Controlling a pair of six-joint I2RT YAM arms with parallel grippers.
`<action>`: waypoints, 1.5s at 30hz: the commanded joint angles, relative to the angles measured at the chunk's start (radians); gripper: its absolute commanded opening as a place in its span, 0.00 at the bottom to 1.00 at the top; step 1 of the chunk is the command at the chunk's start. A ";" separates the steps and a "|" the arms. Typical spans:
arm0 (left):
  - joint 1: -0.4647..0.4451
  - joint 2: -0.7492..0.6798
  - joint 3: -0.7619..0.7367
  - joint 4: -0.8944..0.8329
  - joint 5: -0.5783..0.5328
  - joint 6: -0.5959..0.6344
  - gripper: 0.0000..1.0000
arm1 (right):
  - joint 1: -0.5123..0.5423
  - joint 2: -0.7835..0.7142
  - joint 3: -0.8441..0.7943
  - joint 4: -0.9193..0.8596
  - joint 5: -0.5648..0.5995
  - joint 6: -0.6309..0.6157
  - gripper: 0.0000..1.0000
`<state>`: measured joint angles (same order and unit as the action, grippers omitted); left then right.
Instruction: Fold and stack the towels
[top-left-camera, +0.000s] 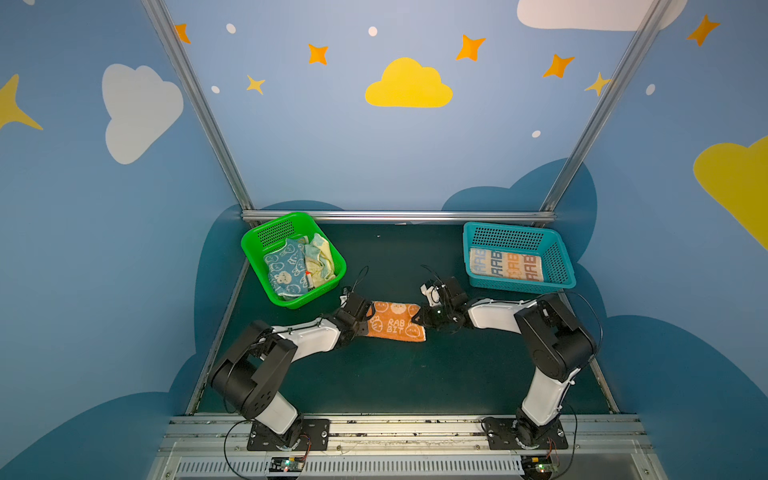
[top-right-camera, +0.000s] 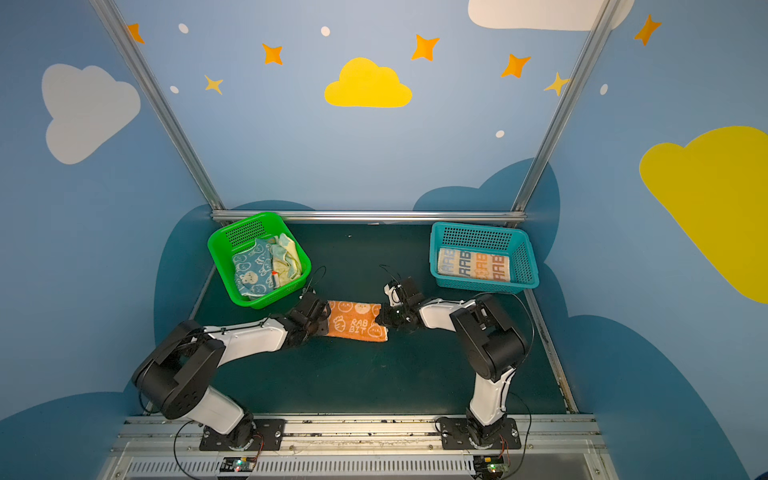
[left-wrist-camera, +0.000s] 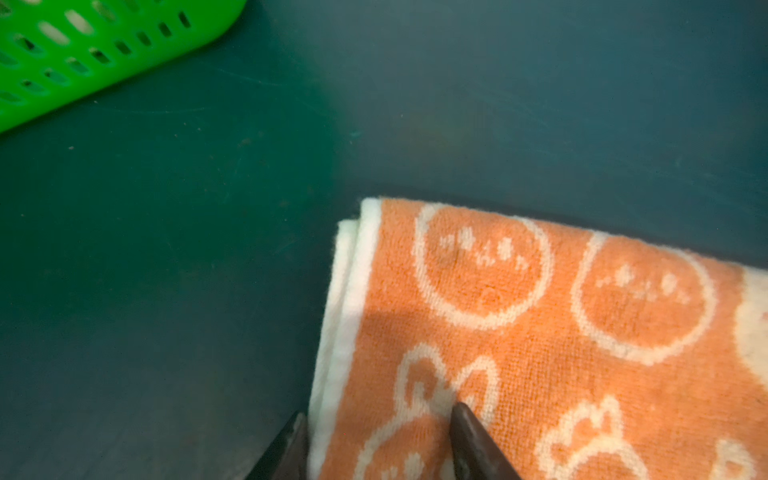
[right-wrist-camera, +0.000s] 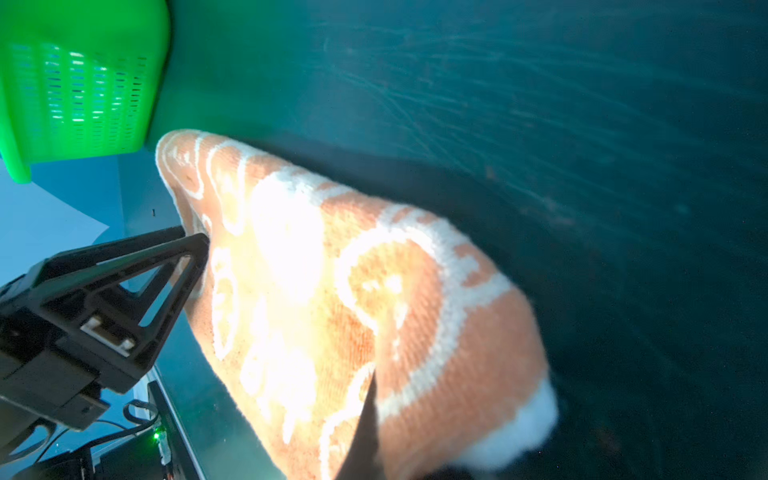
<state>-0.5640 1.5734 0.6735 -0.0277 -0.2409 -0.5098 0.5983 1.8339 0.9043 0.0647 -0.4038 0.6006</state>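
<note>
While the green basket (top-left-camera: 286, 217) at the far left of both top views holds a crumpled blue towel (top-left-camera: 282, 270) with a pale yellow towel (top-left-camera: 320, 259) beside it, the orange towel (top-left-camera: 397, 322) lies folded into a long strip on the dark green table (top-left-camera: 374, 374), just in front and to the right of that basket. The left gripper (left-wrist-camera: 379, 413) sits at the strip's left end. Its wrist view shows the jaws spread, with one fingertip on the table just off the white hem and the other resting on the orange cloth. The right gripper (top-left-camera: 417, 320) meets the strip's right end with its jaws pressed together, pinching that end, which humps up close to the lens in the right wrist view. Further right, towards the back, the teal basket (top-left-camera: 507, 226) holds flat folded towels (top-left-camera: 505, 266) lettered RAB in blue, orange and reddish brown. How many lie there cannot be told.
</note>
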 joint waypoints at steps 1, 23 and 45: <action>0.001 0.028 -0.001 -0.053 0.026 0.002 0.56 | 0.014 0.058 0.024 -0.154 0.054 -0.054 0.00; 0.011 -0.160 0.026 -0.127 0.023 0.075 1.00 | -0.153 0.199 0.788 -0.808 0.321 -0.526 0.00; 0.009 -0.156 0.035 -0.165 0.030 0.080 1.00 | -0.357 0.315 1.245 -1.001 0.540 -0.703 0.00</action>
<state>-0.5564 1.4265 0.6949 -0.1680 -0.2104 -0.4377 0.2657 2.1300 2.1193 -0.9073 0.0906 -0.0677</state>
